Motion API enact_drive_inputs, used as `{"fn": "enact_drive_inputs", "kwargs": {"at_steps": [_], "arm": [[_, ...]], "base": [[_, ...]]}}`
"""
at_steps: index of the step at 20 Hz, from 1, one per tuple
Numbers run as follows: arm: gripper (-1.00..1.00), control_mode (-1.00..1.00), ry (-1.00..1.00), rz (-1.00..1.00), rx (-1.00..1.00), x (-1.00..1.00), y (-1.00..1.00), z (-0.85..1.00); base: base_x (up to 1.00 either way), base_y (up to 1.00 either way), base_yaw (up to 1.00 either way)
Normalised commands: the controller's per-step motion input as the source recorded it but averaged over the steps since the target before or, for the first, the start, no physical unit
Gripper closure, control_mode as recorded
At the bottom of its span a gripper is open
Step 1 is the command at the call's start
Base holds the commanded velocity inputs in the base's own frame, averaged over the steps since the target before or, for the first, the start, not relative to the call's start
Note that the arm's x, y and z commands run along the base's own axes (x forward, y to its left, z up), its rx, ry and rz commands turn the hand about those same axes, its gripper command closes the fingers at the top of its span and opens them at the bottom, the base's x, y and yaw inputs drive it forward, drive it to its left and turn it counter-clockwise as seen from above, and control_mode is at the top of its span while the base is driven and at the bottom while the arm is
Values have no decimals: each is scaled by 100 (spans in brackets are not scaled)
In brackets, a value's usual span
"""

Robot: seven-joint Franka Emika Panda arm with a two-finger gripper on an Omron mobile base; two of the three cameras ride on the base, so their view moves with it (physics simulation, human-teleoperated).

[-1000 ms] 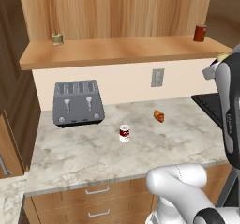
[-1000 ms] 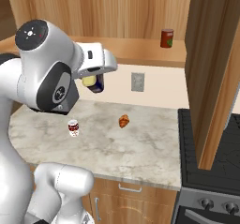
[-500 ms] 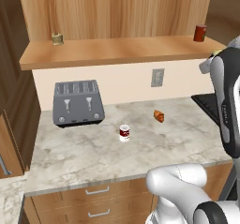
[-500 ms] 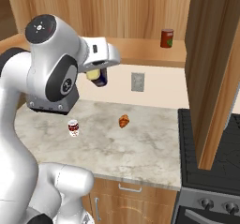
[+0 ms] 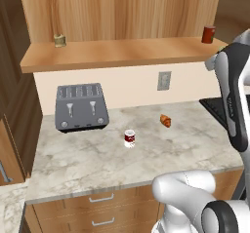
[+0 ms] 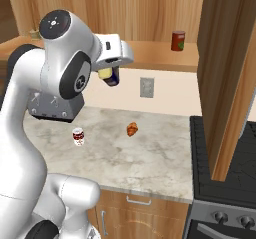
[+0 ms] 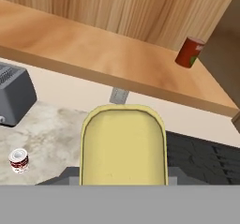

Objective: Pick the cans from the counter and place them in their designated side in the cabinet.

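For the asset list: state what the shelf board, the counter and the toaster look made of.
Shelf board: light-brown wood, matte, grain lines showing.
Counter: pale marbled stone, smooth, going by its grey veining.
Toaster: probably brushed grey metal, with a dull sheen, though in this render painted plastic would look the same.

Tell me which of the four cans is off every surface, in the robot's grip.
The dark blue can with the yellow top, held in the air by the gripper. The red-and-white can stands on the counter; the dark red can and olive can are on the shelf.

The blue can (image 6: 111, 75) with yellow top is held aloft below the cabinet shelf (image 5: 122, 54); the red-and-white can (image 5: 129, 138) stands upright on the counter (image 5: 97, 164).
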Motion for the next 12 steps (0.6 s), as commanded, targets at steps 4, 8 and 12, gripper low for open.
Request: {"fn": "enact_drive_inputs", "kwargs": {"at_steps": [4, 8, 12], "arm": [[100, -100, 0, 0, 0, 22, -8, 7], [100, -100, 0, 0, 0, 11, -8, 5], [100, -100, 0, 0, 0, 4, -9, 7]], "base": [[0, 0, 0], [0, 0, 0], [0, 0, 0]]}}
